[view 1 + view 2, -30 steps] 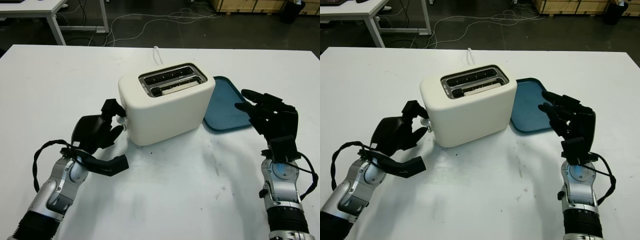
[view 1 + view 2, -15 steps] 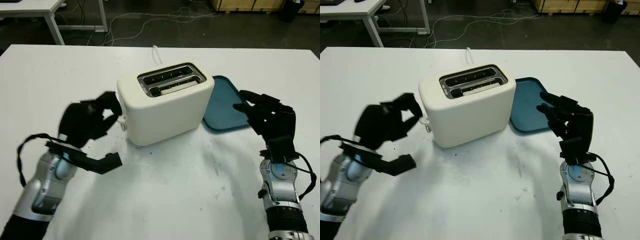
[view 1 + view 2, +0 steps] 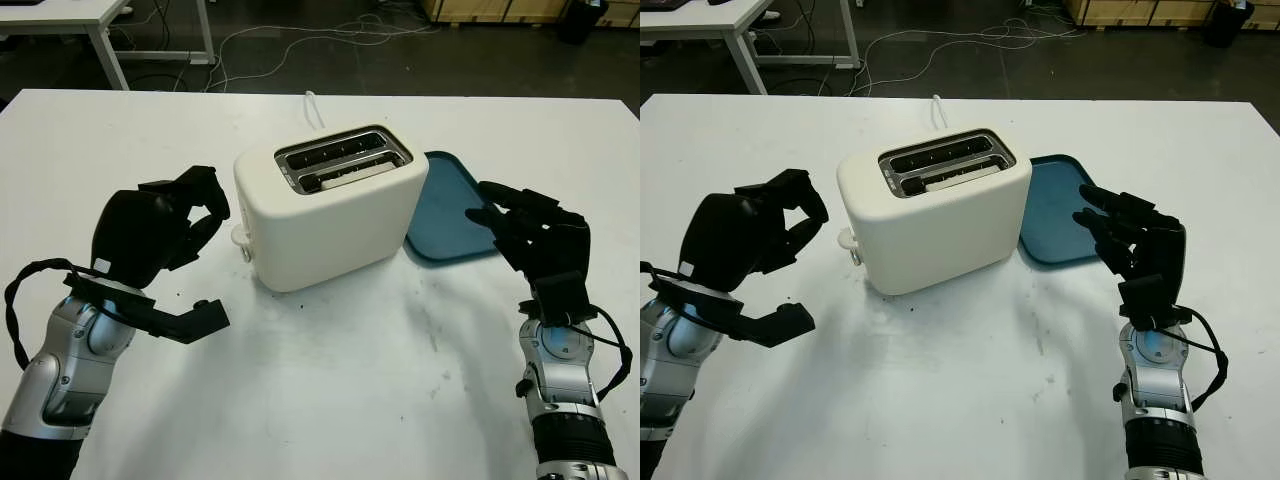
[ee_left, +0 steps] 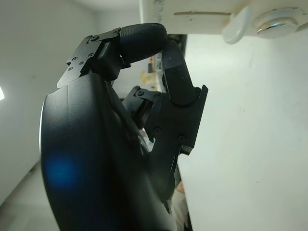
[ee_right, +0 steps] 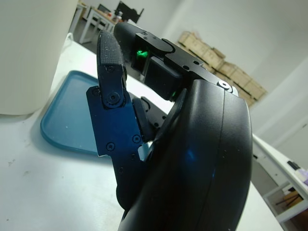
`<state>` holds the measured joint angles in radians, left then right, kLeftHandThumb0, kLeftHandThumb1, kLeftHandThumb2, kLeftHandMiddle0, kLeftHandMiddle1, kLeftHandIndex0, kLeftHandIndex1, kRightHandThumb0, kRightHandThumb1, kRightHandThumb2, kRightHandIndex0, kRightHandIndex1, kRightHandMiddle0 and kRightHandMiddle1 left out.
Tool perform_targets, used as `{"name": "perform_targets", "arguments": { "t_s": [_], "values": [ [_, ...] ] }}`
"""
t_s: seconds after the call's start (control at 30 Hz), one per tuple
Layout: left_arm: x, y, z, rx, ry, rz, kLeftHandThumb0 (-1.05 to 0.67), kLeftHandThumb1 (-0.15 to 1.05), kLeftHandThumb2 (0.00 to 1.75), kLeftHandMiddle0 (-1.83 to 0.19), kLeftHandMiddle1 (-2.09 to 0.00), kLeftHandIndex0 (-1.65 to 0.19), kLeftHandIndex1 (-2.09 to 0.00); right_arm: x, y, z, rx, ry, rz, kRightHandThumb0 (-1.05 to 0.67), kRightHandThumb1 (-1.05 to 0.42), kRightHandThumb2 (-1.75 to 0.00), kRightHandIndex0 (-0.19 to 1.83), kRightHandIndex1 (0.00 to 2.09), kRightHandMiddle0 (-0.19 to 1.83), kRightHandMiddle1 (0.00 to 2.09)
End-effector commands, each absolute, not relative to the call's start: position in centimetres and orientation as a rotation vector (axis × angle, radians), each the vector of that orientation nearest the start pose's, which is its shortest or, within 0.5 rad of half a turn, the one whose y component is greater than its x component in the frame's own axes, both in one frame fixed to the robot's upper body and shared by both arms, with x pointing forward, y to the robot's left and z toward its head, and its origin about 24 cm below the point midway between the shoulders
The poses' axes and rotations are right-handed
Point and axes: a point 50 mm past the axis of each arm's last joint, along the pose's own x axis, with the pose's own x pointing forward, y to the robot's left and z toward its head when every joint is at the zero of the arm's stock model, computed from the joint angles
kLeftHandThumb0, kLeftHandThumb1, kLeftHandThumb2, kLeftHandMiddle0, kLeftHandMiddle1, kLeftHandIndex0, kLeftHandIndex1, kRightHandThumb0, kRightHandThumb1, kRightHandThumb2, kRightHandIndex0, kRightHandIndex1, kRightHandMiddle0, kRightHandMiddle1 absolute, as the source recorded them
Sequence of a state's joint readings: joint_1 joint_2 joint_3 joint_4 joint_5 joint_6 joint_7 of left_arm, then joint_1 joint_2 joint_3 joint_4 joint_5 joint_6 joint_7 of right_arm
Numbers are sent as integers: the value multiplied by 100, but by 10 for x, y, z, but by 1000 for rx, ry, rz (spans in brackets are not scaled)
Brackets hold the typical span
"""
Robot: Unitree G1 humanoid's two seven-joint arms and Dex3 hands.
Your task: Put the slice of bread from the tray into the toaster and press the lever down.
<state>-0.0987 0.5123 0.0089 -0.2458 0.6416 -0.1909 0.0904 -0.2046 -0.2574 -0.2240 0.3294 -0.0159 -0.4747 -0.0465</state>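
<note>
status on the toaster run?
Left hand curled, empty, beside the toaster's lever, not touching. Right hand open by the blue tray. Bread sits in the slot. Nothing blocking.

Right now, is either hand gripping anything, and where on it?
Nothing is held. The left hand is curled beside the toaster, clear of its lever. The right hand is open over the tray edge.

You've got a white table (image 3: 330, 390), cables (image 3: 300, 40) on the dark floor behind, boxes (image 3: 500, 10) far back
</note>
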Motion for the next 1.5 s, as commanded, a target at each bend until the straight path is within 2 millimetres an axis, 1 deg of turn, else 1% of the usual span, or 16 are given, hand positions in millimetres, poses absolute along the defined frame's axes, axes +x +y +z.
{"name": "perform_targets", "arguments": {
  "t_s": [0.0, 0.07, 0.1, 0.13, 0.2, 0.27, 0.3, 0.37, 0.43, 0.57, 0.7, 0.83, 0.93, 1.2, 1.4, 1.47],
  "values": [
    [253, 199, 154, 1032, -591, 80, -33, 92, 57, -67, -171, -50, -149, 280, -243, 85, -248, -378, -219, -49, -92, -23, 114, 14, 108, 0],
    [253, 202, 151, 891, -570, 132, -39, 92, 55, -62, -149, -53, -109, 280, -242, 85, -242, -377, -221, -49, -92, -22, 114, 14, 108, 0],
    [253, 203, 148, 818, -551, 157, -45, 92, 55, -53, -120, -50, -80, 280, -242, 84, -235, -376, -220, -50, -92, -22, 114, 14, 107, 0],
    [253, 204, 144, 758, -535, 175, -49, 92, 55, -52, -99, -50, -59, 280, -241, 84, -223, -374, -218, -50, -92, -22, 114, 15, 107, 0],
    [252, 205, 137, 683, -511, 203, -56, 92, 56, -48, -62, -47, -26, 281, -238, 82, -188, -372, -207, -50, -92, -22, 112, 14, 104, 0],
    [251, 205, 130, 613, -483, 214, -61, 92, 55, -49, -43, -47, -12, 281, -235, 79, -160, -352, -172, -51, -92, -21, 109, 12, 100, 0],
    [250, 205, 126, 575, -463, 207, -65, 92, 51, -47, -37, -45, -8, 282, -233, 77, -161, -328, -148, -55, -92, -21, 104, 8, 95, 0],
    [249, 209, 118, 557, -413, 195, -69, 92, 45, -44, -31, -42, -4, 282, -232, 76, -191, -281, -106, -63, -92, -23, 95, 3, 86, 0],
    [248, 214, 115, 587, -377, 195, -74, 92, 43, -42, -28, -41, -2, 282, -234, 76, -220, -252, -91, -69, -92, -25, 82, 1, 75, 0],
    [251, 227, 118, 682, -337, 206, -75, 92, 42, -42, -25, -41, -2, 284, -244, 84, -275, -232, -96, -75, -92, -30, 74, 0, 69, 0],
    [256, 243, 128, 791, -306, 186, -75, 92, 44, -40, -20, -39, 0, 289, -258, 101, -352, -245, -88, -77, -92, -32, 71, 0, 67, 0],
    [261, 255, 144, 865, -296, 195, -75, 92, 40, -43, -19, -41, -1, 294, -269, 119, -410, -255, -63, -76, -92, -32, 69, 0, 65, 0],
    [264, 262, 153, 913, -297, 203, -77, 92, 38, -45, -19, -42, -2, 298, -274, 131, -458, -247, -45, -79, -92, -31, 68, 0, 63, 0],
    [275, 268, 172, 1007, -331, 203, -76, 92, 34, -52, -20, -47, -3, 306, -274, 156, -539, -246, 48, -78, -92, -25, 62, 0, 52, 0],
    [285, 264, 182, 1081, -344, 178, -75, 92, 31, -54, -19, -50, -3, 310, -266, 171, -693, -244, 75, -79, -92, -23, 52, 0, 49, 0],
    [287, 262, 184, 1093, -347, 169, -74, 92, 28, -54, -19, -51, -3, 311, -263, 174, -749, -253, 76, -79, -92, -23, 53, 1, 49, 0]
  ]
}}
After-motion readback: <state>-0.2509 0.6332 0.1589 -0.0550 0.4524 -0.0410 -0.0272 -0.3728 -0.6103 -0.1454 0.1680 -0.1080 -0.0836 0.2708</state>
